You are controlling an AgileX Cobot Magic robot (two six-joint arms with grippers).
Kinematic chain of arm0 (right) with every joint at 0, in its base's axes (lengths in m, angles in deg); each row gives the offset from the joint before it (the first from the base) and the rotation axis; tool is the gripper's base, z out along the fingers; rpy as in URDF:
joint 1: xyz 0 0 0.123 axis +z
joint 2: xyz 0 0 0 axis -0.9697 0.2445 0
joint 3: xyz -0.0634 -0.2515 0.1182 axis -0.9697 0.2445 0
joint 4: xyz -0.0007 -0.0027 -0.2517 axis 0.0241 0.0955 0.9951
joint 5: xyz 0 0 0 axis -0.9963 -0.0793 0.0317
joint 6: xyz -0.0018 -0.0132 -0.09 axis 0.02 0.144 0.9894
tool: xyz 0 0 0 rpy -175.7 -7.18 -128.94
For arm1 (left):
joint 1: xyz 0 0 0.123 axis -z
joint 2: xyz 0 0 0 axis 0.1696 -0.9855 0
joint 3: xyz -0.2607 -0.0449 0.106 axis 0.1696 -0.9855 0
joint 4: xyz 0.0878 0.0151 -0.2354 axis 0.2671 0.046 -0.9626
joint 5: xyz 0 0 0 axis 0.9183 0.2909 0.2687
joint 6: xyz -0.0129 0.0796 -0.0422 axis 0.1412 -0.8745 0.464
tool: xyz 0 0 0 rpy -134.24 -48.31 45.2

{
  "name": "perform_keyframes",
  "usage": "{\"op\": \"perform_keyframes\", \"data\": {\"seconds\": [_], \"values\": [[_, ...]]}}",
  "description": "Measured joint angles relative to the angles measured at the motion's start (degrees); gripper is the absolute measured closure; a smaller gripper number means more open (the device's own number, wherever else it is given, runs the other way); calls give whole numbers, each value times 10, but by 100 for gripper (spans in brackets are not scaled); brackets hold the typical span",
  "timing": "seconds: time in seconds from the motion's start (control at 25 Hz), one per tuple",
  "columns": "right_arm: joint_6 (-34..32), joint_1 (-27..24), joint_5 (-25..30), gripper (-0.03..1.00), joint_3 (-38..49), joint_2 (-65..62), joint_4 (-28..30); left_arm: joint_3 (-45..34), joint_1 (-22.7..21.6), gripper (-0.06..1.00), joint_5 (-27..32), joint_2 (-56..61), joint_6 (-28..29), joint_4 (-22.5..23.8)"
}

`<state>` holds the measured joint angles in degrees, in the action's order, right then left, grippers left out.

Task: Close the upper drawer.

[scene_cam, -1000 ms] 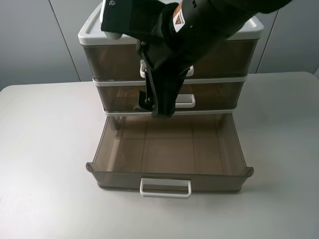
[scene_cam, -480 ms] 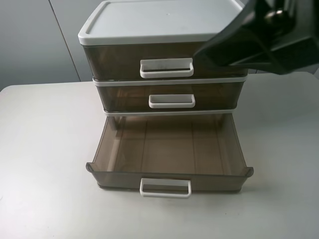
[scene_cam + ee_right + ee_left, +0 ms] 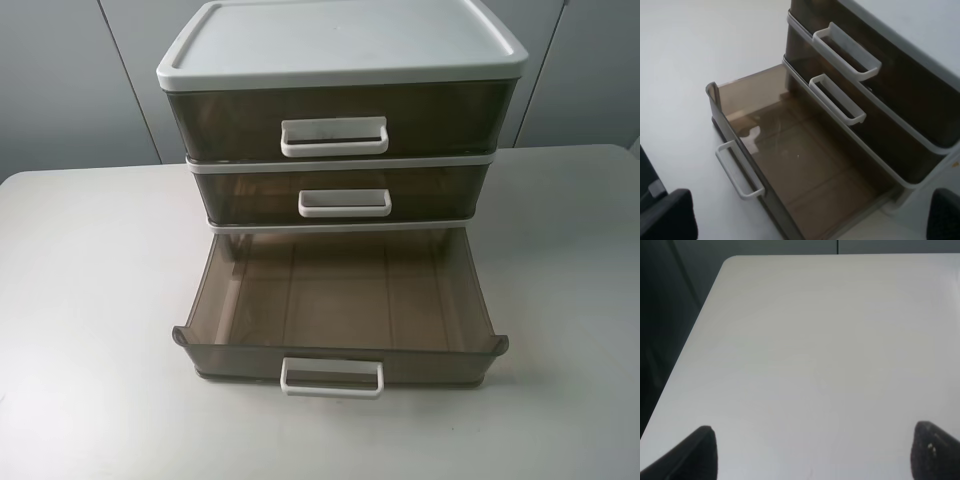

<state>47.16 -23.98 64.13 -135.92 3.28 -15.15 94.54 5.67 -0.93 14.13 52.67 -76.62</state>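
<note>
- The upper drawer (image 3: 338, 108) sits at the top of the stack, just under the white lid (image 3: 340, 40). Its front is flush with the frame, so it looks fully shut.
- The bottom drawer (image 3: 420, 352) stands pulled out over the surface (image 3: 90, 300); the task does not concern it.
- The left tool (image 3: 815, 452) hangs over bare surface with its fingers apart and holding nothing. The right tool (image 3: 805, 215) is likewise spread and faces the drawers, clear of them.
- Neither arm shows in the high view, and only the fingertips show in the wrist views.
- The smoky plastic hides whatever the upper drawer holds.
</note>
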Motion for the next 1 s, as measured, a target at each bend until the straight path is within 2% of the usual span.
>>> {"op": "perform_keyframes", "data": {"seconds": [0.16, 0.32, 0.64, 1.0], "values": [[-50, 0, 12, 27, 37, -105, -4, 0, 0, 20, 0, 0, 0, 0], [-60, 0, 28, 27, 76, -183, -12, 0, 0, 20, 0, 0, 0, 0], [-82, 0, 31, 27, 148, -199, -16, 0, 0, 20, 0, 0, 0, 0], [-84, 0, -34, 27, 226, -198, -16, 0, 0, 20, 0, 0, 0, 0]]}}
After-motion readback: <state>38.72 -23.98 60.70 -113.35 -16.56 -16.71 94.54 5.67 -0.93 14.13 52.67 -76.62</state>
